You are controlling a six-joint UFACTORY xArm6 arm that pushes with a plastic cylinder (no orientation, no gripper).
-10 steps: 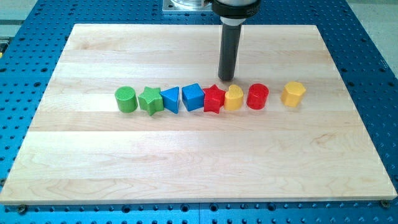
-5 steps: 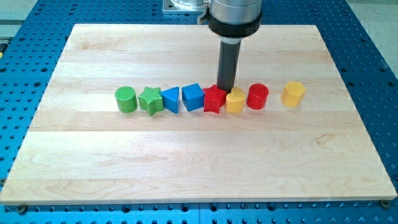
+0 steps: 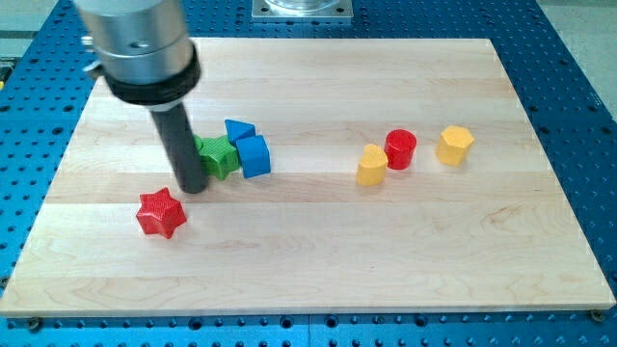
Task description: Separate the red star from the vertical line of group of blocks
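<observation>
- The red star lies alone near the bench's lower left, clear of every other block.
- My tip rests on the bench just up and to the view's right of the star, not touching it, beside the green star.
- There is no hand on this rod, so nothing to open or close.
- The green star, blue cube and blue triangle sit bunched together right of the rod; a green cylinder may be hidden behind it, I cannot tell.
- The yellow heart, red cylinder and yellow hexagon stand well to the right.
- I judge the separation essentially done; only withdrawing remains.
</observation>
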